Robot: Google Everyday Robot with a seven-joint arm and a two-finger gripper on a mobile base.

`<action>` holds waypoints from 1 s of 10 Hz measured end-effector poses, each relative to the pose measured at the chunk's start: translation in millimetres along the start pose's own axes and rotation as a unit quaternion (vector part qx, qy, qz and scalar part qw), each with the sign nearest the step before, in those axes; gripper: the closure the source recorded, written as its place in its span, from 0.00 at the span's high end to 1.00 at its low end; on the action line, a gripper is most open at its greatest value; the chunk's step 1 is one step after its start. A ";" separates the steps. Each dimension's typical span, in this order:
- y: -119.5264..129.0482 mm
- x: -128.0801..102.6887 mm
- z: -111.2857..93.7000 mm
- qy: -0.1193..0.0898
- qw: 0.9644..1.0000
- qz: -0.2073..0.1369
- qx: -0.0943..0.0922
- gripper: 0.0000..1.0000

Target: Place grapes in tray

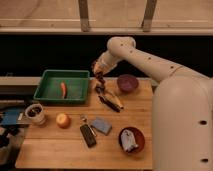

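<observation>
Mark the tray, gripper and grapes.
tray (47,88): camera view, bare floor left of centre.
gripper (98,70): camera view, between its fingertips, beside the tray's right rim.
grapes (100,79): camera view, middle of the bunch, under the gripper.

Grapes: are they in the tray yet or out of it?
Out. The grapes hang in the shut gripper just outside the rim of the tray, over the table; only an orange item lies inside.
</observation>
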 end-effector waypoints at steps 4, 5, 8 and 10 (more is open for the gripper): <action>48.2 -0.2 31.6 0.026 0.998 -0.052 -0.040 0.00; 51.9 2.0 35.5 0.031 0.997 -0.056 -0.049 0.00; 81.3 11.9 57.6 0.053 0.993 -0.071 -0.080 0.00; 93.7 19.9 72.3 0.065 0.990 -0.073 -0.100 0.00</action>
